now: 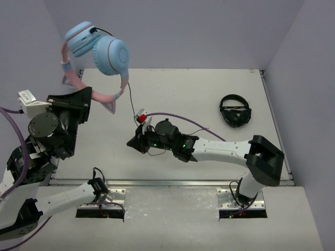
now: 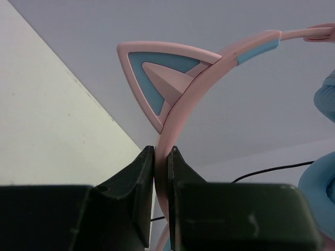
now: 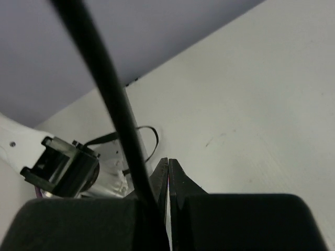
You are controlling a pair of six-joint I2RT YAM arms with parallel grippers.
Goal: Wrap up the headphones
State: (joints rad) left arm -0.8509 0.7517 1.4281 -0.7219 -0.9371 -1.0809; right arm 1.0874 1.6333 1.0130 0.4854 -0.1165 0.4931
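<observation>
Top external view: the headphones [image 1: 99, 52] hang in the air just above the left end effector [image 2: 161, 157], which is clenched on the pink headband right under a cat ear [image 2: 157, 78]; the thin black cable [image 3: 107, 89] drops from the ear cups, its long axis running steeply down to the right end effector [image 3: 168, 167]; those jaws are pressed together, the cable lying along the outside of one finger, apparently not pinched; the right arm is nearer the loose run, so the winding looks to be its job; bare tabletop [image 1: 199, 94] beneath; black headphones [image 1: 235, 111] well apart behind it.
</observation>
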